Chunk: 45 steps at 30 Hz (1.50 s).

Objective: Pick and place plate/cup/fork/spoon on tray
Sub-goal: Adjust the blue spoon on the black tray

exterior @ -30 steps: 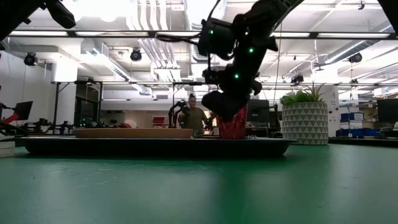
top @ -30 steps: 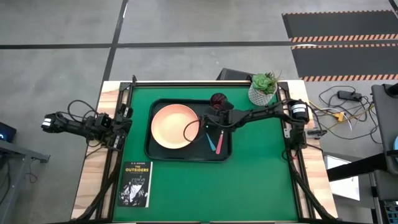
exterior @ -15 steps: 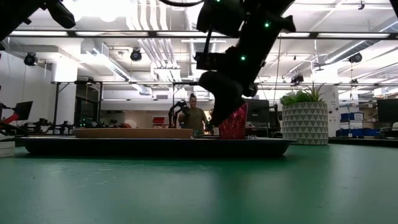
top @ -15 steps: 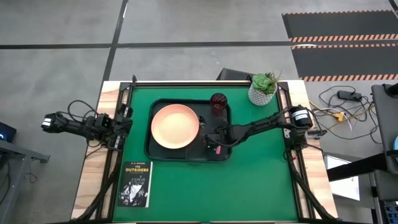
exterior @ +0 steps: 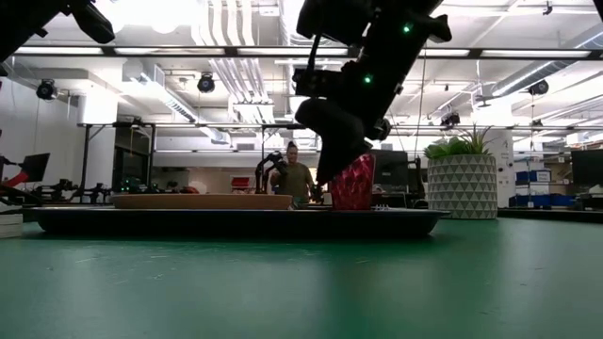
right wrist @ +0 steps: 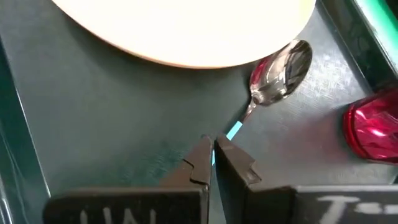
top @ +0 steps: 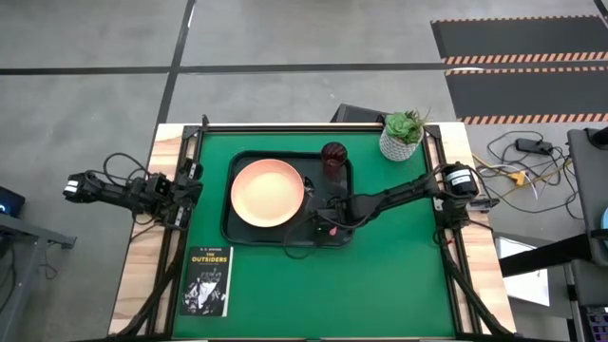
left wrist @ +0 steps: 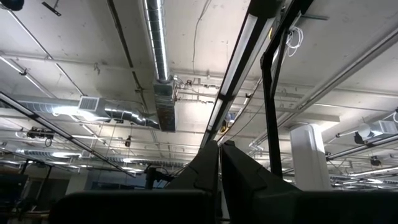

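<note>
**A:** Can you find the fork on the tray point(top: 237, 228)?

**B:** Barely. The right arm lies across that side of the tray from above, and only a small pink-red bit shows under it. The spoon point(right wrist: 273, 78) is partly covered too: the right wrist view shows you its silver bowl and a short piece of blue handle; the rest runs under the fingers.

**A:** Which way does the spoon run?

**B:** Its long line goes from the bowl, which lies just beside the plate point(top: 268, 193) rim and near the cup point(top: 333, 154), slanting away from both towards the right gripper point(right wrist: 213, 142).

**A:** And the gripper?

**B:** You see its fingers pressed together, holding nothing, with their tips just over the blue handle. Whether they touch it, you can't tell. The cup stands upright in the tray's corner. The left gripper point(left wrist: 220, 144) is clenched too, parked above the table's left edge, left of the tray.
</note>
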Available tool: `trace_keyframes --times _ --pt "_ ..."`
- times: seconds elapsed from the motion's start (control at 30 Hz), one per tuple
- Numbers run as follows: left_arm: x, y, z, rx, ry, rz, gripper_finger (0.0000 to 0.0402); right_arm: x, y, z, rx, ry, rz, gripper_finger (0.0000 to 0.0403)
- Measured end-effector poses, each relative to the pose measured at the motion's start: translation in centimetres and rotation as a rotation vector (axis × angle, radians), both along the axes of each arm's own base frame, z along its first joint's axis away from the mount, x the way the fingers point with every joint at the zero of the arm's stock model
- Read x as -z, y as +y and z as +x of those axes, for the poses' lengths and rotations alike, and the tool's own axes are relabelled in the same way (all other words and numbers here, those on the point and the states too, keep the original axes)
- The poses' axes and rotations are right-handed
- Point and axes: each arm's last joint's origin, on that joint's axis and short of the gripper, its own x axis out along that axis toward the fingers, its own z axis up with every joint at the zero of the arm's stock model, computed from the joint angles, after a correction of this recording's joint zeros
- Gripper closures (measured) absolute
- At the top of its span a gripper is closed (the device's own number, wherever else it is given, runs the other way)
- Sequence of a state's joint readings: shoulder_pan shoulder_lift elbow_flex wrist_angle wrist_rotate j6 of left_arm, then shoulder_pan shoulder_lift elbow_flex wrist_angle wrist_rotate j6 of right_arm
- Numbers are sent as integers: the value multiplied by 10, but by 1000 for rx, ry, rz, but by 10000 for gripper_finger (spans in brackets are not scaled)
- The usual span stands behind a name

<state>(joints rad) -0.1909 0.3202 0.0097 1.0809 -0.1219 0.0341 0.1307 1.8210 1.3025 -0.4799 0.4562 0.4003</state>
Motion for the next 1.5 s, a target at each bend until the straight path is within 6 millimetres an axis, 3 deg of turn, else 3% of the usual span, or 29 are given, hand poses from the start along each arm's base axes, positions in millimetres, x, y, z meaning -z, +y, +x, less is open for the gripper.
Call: trace_keyframes --times 0.27,0.6,0.83,1.3,1.5 --pt "0 0 0 1 0 0 402 -1 -3 3 -34 -7 -21 394" --pt "0 0 0 1 0 0 402 2 -34 15 -111 -67 -56 394" --pt "0 0 0 1 0 0 402 11 -52 12 -97 -73 -89 394" --pt "0 0 0 1 0 0 402 52 -69 -12 -91 -166 -117 394" --pt "0 0 0 1 0 0 402 49 -65 -13 -92 -186 -23 394"
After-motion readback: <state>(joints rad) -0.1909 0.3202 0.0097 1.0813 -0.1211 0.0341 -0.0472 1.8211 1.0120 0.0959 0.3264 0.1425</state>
